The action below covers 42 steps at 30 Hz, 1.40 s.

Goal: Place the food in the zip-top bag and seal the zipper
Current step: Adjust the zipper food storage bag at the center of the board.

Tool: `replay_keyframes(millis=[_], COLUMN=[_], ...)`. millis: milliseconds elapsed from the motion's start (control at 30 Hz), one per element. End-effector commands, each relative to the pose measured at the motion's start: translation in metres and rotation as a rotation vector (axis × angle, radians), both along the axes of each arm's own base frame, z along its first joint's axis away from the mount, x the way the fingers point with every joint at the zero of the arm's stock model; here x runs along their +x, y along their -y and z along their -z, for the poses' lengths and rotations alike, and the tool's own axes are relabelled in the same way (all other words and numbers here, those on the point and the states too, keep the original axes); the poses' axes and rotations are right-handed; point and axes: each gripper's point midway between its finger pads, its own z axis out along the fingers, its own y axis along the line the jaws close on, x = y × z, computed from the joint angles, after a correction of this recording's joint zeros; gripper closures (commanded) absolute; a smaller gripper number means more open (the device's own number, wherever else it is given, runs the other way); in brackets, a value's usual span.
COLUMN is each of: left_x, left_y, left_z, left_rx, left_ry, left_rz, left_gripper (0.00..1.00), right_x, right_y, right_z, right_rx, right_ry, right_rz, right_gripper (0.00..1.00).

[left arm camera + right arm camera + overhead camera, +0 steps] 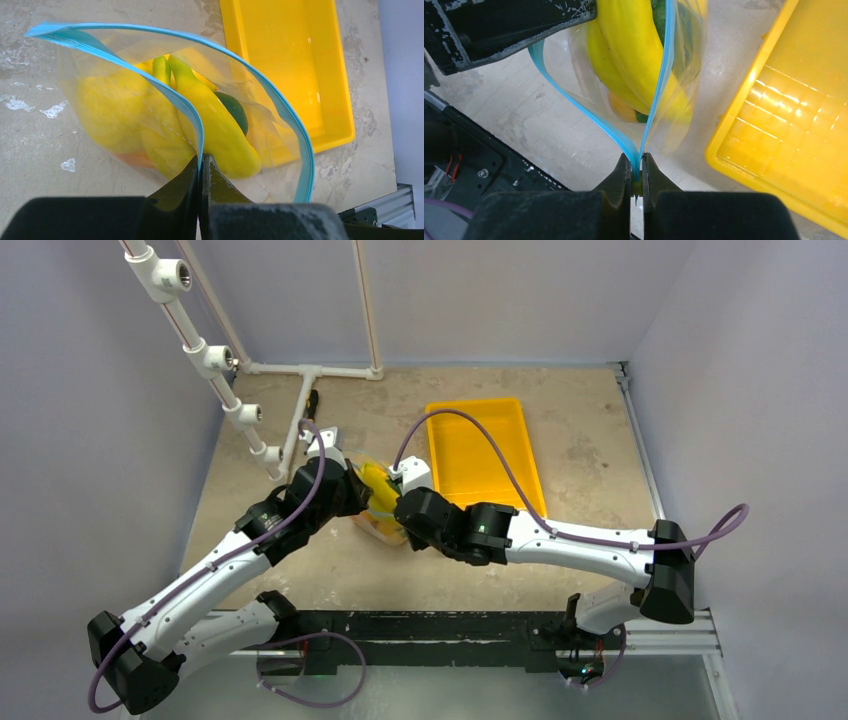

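The clear zip-top bag (125, 100) hangs between my two grippers, just left of the tray in the top view. Its food shows through the plastic: a yellow banana (220, 130), a lemon (107, 112), a dark green piece (234, 110) and something orange low down. The teal-blue zipper (280, 105) gapes wide, its two lips apart. My left gripper (201, 162) is shut on the near lip alone. My right gripper (636, 165) is shut on the zipper's (659, 75) end, where both lips meet. From above, the bag (380, 502) sits between the left gripper (352, 490) and the right gripper (405, 508).
A rigid yellow tray (482, 455) lies just right of the bag, close to the right arm. A white pipe frame (215, 360) runs along the table's back left. A dark rail (450, 625) marks the near edge.
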Motion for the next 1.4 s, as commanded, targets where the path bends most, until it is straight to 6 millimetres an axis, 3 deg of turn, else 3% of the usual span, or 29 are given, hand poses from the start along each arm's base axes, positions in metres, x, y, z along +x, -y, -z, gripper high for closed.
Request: replay_keyframes(millis=[0,100,467,600,900,1067,1367], left_x=[0.002,0.001,0.0,-0.003,-0.015,-0.026,-0.054], left_y=[0.004,-0.002,-0.037,-0.035,-0.039,-0.036,-0.021], left_z=[-0.005,-0.008,-0.055,-0.076,-0.118,-0.14,-0.162], left_rx=[-0.03,-0.003,0.169,0.194,0.206,0.182,0.13], left_ry=[0.009,0.013,0.131,0.179,0.319,0.402,0.521], left_rz=[-0.007,-0.017,-0.023,0.047,0.145,0.213,0.406], left_gripper=[1.0,0.98,0.6,0.5,0.32,0.28,0.31], right_x=[0.006,0.006,-0.005,-0.009,-0.012,-0.019,-0.049], right_y=[0.001,-0.005,-0.028,-0.034,-0.046,-0.049,-0.048], right_z=[-0.022,-0.028,-0.05,-0.058,-0.099,-0.115,-0.151], right_rx=[0.033,0.049,0.074,0.064,0.083,0.084,0.109], right_ry=[0.042,0.057,0.083,0.106,0.195,0.228,0.277], right_rz=[0.039,0.002,-0.171,-0.246,-0.376,-0.462,-0.711], right_gripper=[1.0,1.0,1.0,1.0,1.0,1.0,1.0])
